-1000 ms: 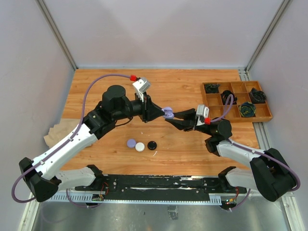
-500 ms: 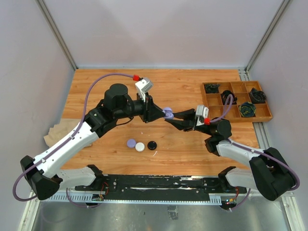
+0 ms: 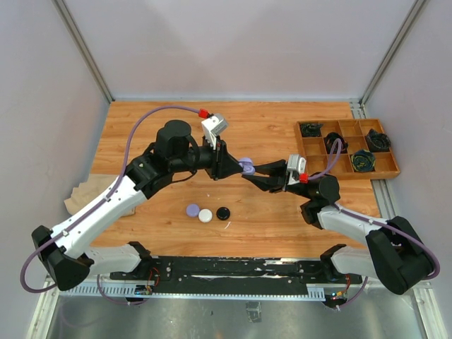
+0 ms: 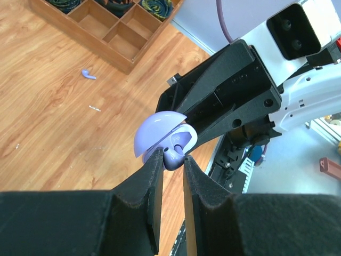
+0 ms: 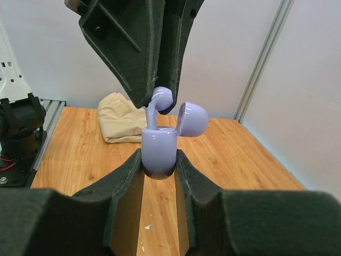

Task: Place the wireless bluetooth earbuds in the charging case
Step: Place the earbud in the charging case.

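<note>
A: Which step was it at?
B: Mid-insert. The right gripper point(image 5: 159, 162) was clenched on the case point(image 5: 158, 146), body pinched between its fingers, lid point(image 5: 193, 118) flipped open just above the tips & off to one side. The left gripper point(image 4: 171, 160) was pinching a lavender earbud point(image 5: 161, 97) at its tips, stem pointing down into the case's mouth.
A: Seated?
B: Prob. not, the head sat clear above the rim. Couldn't tell how deep the stem went.
A: Next move?
B: I'd say press straight along the stem w/ the right one steady, and let go only once it's home. Any tilt could jam it. A 2nd earbud point(image 4: 88, 74) lay on the table, well beyond the left fingertips, near the tray point(image 4: 109, 56). It'd need picking up after.
</note>
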{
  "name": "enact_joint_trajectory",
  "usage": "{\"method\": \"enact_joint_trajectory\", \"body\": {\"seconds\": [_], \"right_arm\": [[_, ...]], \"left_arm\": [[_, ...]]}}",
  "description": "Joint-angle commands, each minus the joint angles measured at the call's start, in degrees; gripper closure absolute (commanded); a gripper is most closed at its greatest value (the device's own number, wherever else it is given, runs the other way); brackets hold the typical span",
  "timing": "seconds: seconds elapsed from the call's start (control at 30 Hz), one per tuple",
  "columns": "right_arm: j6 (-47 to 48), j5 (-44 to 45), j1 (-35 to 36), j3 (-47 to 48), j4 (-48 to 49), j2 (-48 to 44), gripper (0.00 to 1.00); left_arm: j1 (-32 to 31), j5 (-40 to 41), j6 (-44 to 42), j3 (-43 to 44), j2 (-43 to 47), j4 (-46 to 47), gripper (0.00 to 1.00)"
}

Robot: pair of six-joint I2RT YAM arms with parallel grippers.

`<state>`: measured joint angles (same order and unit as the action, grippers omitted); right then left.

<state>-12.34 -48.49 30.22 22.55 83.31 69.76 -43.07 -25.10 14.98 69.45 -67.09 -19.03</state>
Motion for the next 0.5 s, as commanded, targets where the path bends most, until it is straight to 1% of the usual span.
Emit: {"method": "enact_joint_trajectory", "body": {"seconds": [0.0,0.17,0.47], "right_arm": [[0.9,-1.1,0.0,0.1,4.0,-0.2,0.99],[0.9,-1.2,0.0,0.0,4.1,-0.2,0.99],[1.1,-0.9,0.0,-0.2,4.0,0.0,0.99]], "left_arm": [[-0.6,0.2,-1.3,2.0,-1.0,-1.0,0.86],[-0.9,0.2,-1.3,2.3,-1.9,-1.0,0.82],[-1.1,1.0,-0.3,2.5,-1.8,0.3,0.58]]}}
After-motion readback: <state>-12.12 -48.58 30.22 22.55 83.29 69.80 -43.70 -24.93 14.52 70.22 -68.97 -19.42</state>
